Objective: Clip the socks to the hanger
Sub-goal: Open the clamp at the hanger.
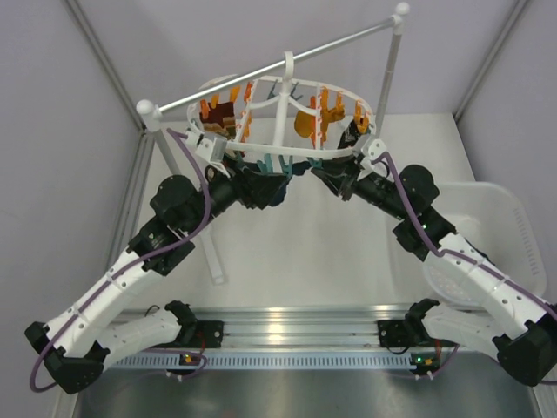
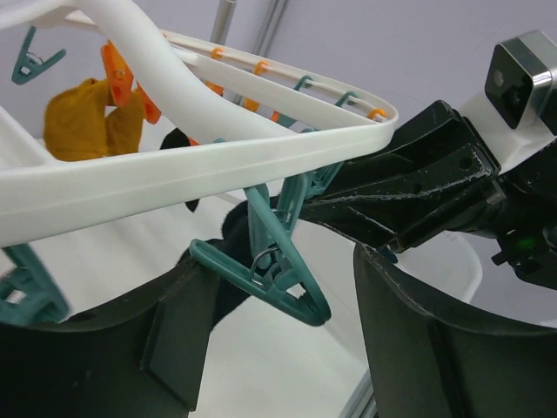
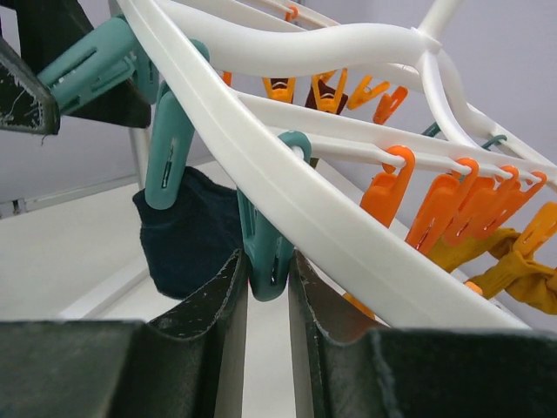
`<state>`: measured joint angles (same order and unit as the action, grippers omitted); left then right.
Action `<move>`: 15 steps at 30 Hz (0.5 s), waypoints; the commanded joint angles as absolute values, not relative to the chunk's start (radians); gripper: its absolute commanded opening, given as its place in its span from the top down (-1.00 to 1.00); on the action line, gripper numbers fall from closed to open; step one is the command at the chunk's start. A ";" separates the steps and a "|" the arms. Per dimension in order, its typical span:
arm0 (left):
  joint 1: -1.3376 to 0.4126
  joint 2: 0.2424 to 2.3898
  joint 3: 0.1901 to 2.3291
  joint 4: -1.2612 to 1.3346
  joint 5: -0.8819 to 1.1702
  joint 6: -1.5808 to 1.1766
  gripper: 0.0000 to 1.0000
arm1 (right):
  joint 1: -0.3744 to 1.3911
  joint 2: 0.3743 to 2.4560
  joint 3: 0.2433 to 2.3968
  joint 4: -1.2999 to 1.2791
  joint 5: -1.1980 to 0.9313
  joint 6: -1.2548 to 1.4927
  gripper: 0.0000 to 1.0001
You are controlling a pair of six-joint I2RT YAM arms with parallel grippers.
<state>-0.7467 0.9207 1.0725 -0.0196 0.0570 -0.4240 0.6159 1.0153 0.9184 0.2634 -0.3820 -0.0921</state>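
Nearest the viewer, a metal rail point(image 1: 287, 335) runs along the front edge of a white table point(image 1: 296, 261). The left arm point(image 1: 130, 270) and right arm point(image 1: 461, 261), both white and black, rise from it and lean inward toward each other. On the right side of the table sits a translucent white tub point(image 1: 522, 218). Something dark lies in it, too hidden by the right arm to identify. Farther back, both arms meet under a white oval hanger point(image 3: 348, 244), which hangs by its hook from the rod point(image 1: 348, 38) of a stand. The left gripper point(image 2: 274, 331) is spread wide, its fingers point(image 2: 174, 340) on either side of a dangling teal clip point(image 2: 270, 261), and no firm contact with it is visible. The right gripper point(image 3: 268, 287) is narrow, its two fingers point(image 3: 218, 322) pinching the lower end of a second teal clip point(image 3: 265, 248) on the hanger's near rim. Just beside it, a dark sock point(image 3: 187, 239) hangs below a third teal clip point(image 3: 170, 148) on the same rim, between the two grippers. Beyond, on the cross bars, hang rows of orange clips point(image 3: 392, 196) and a mustard sock point(image 3: 513, 266). A brown striped sock point(image 1: 222, 115) hangs at the far left of the ring.
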 commanded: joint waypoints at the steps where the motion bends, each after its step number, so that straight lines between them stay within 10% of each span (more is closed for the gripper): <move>1: -0.750 0.933 1.100 0.048 0.173 -0.478 -0.35 | 0.679 1.029 0.950 0.282 -0.342 -0.063 1.00; 15: -0.762 1.002 1.127 0.106 0.178 -0.588 -0.36 | 0.726 1.034 0.951 0.252 -0.256 -0.051 1.00</move>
